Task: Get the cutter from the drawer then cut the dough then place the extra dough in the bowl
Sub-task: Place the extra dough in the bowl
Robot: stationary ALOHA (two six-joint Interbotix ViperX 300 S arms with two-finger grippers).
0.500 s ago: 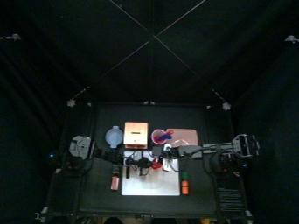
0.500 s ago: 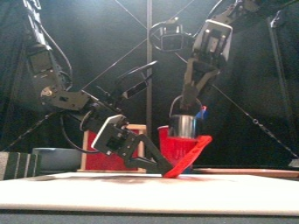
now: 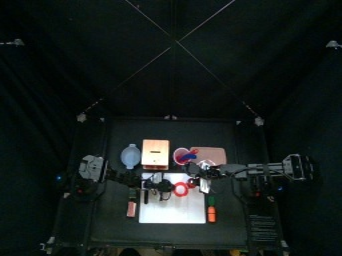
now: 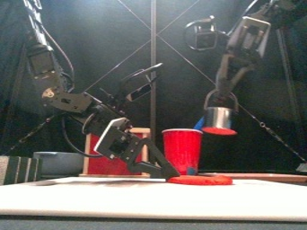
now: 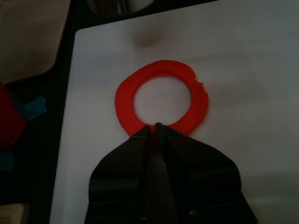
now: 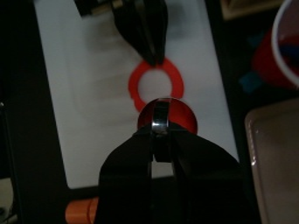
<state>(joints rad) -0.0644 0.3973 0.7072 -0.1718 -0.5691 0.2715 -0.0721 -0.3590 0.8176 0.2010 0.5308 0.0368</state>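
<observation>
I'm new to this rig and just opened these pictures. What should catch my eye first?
A red dough ring lies flat on the white cutting board, its edge pinched by the left gripper. Above it to the right, the right gripper holds the round metal cutter aloft, red dough at its mouth.

This is a robotics lab test booth, not a real kitchen. Black curtains point(image 3: 171, 60) wall in a small black table point(image 3: 107, 228). The left arm point(image 3: 100, 172) reaches in from 9 o'clock and the right arm point(image 3: 274, 170) from 3 o'clock. The kitchenware is play props: a white cutting board point(image 3: 174, 210), a ring of red dough point(image 4: 199, 180), a metal cutter point(image 4: 217, 119), a red cup point(image 4: 182, 148) and a wooden box point(image 3: 156, 152) at 12 o'clock.
</observation>
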